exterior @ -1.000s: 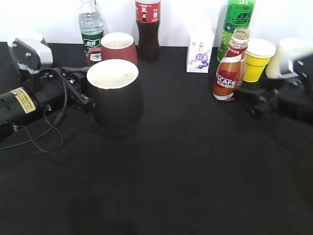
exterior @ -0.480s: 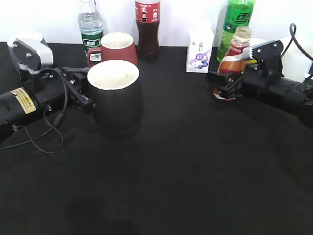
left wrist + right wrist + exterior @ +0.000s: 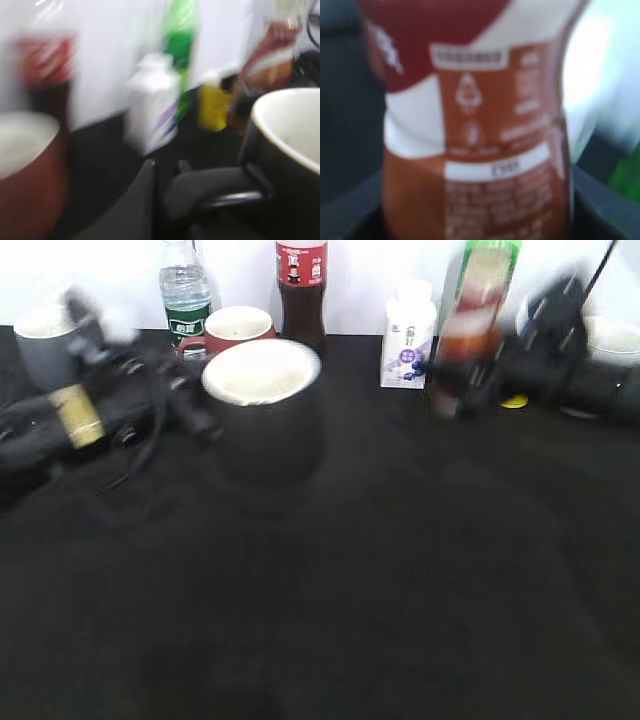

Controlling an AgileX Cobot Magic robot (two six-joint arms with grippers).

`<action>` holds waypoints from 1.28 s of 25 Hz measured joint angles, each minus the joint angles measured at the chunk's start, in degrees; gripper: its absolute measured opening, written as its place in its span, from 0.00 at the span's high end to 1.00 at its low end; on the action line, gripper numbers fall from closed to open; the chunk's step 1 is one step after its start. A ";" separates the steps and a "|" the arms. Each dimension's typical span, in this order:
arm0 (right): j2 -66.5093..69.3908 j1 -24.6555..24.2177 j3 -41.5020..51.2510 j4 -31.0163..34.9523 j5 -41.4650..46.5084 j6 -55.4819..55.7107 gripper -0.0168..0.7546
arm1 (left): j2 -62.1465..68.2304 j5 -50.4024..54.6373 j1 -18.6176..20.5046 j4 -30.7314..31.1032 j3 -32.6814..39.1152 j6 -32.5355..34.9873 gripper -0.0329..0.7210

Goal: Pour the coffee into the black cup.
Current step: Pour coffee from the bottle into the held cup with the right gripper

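The black cup, white inside, is held at its handle by my left gripper at centre left, blurred by motion. In the left wrist view the cup is at the right and its handle sits between the fingers. My right gripper is shut on the coffee bottle, which hangs upright above the table in front of the green bottle. The bottle's brown, red and white label fills the right wrist view, with the fingers at both sides. It also shows blurred in the left wrist view.
Along the back stand a grey mug, a water bottle, a dark red mug, a cola bottle, a white carton, a green bottle and a white cup. A black cloth covers the table.
My right gripper closed on the coffee bottle and raised it off the table. My left gripper moved the black cup up and to the right.
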 joint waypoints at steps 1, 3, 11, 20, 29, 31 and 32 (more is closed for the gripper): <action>-3.39 0.00 0.00 -1.70 0.45 -2.23 0.29 | 0.81 1.50 -1.63 0.84 -2.05 -0.34 0.88; -9.54 0.00 0.00 -3.89 2.16 -4.83 0.29 | 1.92 7.18 -5.87 1.64 -5.79 -0.68 0.88; -15.48 0.00 0.00 -4.48 4.99 -35.69 0.29 | 5.47 9.04 -14.68 -0.68 -14.79 -0.82 0.88; -15.48 0.00 0.00 -4.48 5.11 -60.56 0.29 | 5.52 7.09 -15.07 -1.00 -14.86 -1.28 0.88; -15.48 0.00 0.00 -4.02 5.16 -65.50 0.29 | 5.52 6.79 -15.11 3.62 -14.86 -2.95 0.88; -15.48 0.00 0.00 -3.97 5.16 -65.79 0.29 | 5.52 6.79 -15.11 4.43 -14.86 -3.16 0.88; -15.48 0.00 0.00 -3.91 5.16 -65.86 0.29 | 5.52 6.79 -15.11 4.61 -14.86 -3.29 0.88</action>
